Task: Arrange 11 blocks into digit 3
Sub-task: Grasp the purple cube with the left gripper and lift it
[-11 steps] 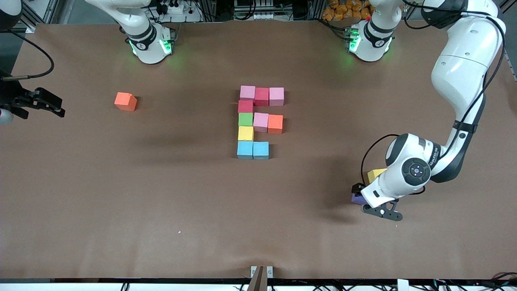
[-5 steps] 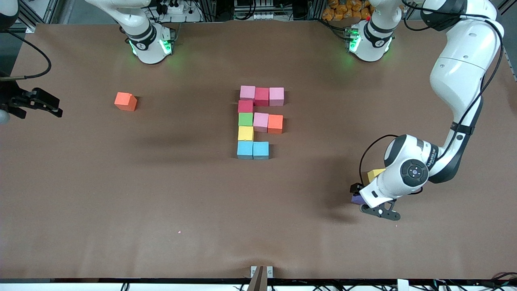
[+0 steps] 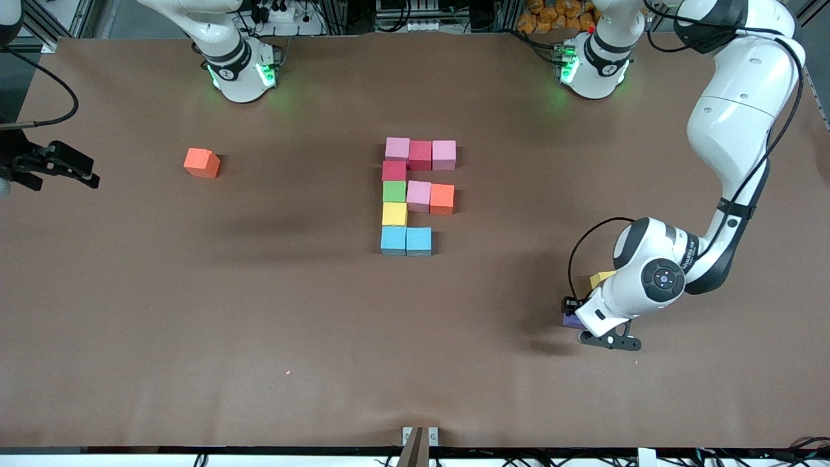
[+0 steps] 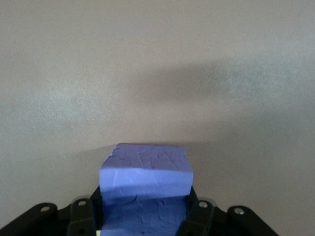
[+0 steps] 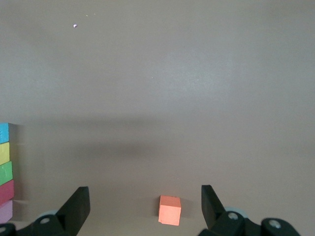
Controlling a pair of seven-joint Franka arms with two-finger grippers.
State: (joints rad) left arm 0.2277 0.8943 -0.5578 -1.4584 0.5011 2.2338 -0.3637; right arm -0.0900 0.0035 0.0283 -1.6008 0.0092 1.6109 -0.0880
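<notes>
The partial digit 3 (image 3: 415,194) stands mid-table: a pink (image 3: 397,148), red (image 3: 420,155) and pink (image 3: 444,154) bar, a column of red (image 3: 394,170), green (image 3: 394,191) and yellow (image 3: 394,213), a pink (image 3: 419,195) and orange (image 3: 442,198) middle bar, and two light blue blocks (image 3: 406,240). My left gripper (image 3: 579,320) is shut on the purple block (image 4: 145,177) toward the left arm's end, nearer the camera than the figure. My right gripper (image 5: 143,209) hangs open over the right arm's end, with nothing between its fingers.
A loose orange block (image 3: 201,163) (image 5: 170,210) sits toward the right arm's end, level with the figure's top bar. A second yellow block (image 3: 600,279) lies partly hidden under the left arm's wrist, just beside the purple one.
The left gripper's fingers have come together on the purple block, and that arm has shifted slightly. The right gripper has drifted a little toward the table's edge.
</notes>
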